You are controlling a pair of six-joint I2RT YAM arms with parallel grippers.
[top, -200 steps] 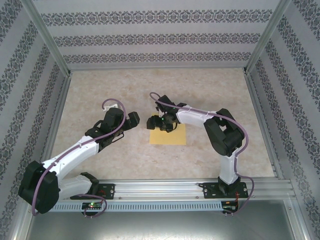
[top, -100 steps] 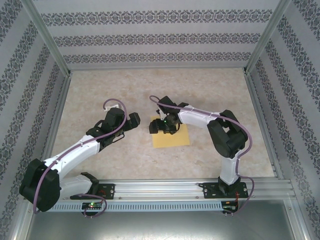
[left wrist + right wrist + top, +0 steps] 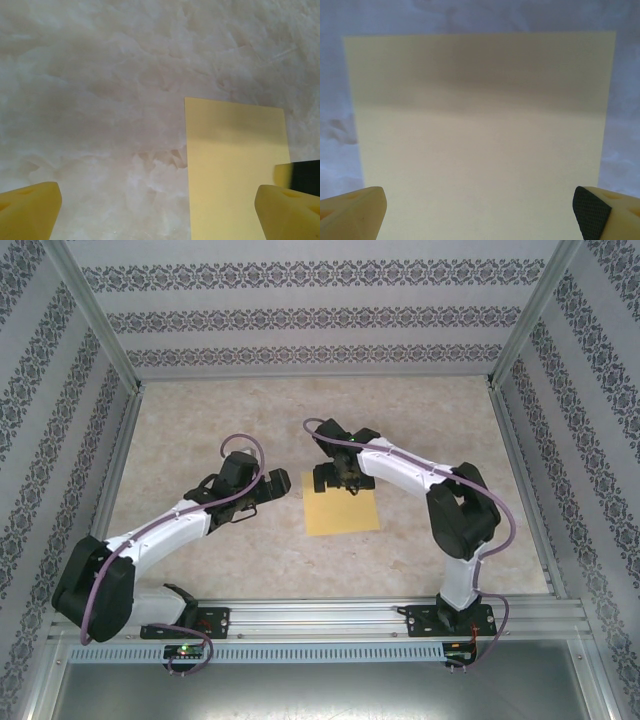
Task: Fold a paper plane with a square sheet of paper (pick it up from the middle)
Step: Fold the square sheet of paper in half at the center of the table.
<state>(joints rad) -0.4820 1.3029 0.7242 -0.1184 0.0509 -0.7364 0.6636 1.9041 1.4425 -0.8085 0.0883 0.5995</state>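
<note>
The square sheet of paper (image 3: 343, 514) lies flat on the marbled table, yellow-orange, with no crease showing. My right gripper (image 3: 333, 480) hovers at the sheet's far edge, open; in the right wrist view the sheet (image 3: 480, 125) spans the gap between the two fingertips (image 3: 355, 212), and nothing is held by the gripper (image 3: 480, 215). My left gripper (image 3: 276, 485) is open just left of the sheet. In the left wrist view the sheet (image 3: 232, 170) lies to the right, partly under the right fingertip (image 3: 287, 212), while the gripper (image 3: 160, 215) is over bare table.
The beige marbled tabletop (image 3: 200, 420) is walled by patterned panels and metal frame posts (image 3: 95, 315). A metal rail (image 3: 330, 615) with both arm bases runs along the near edge. A dark part of the right arm (image 3: 305, 172) shows in the left wrist view.
The right gripper has moved from above the sheet's far left corner to its far edge. The sheet shifted and turned slightly. The left gripper has moved right, closer to the sheet.
</note>
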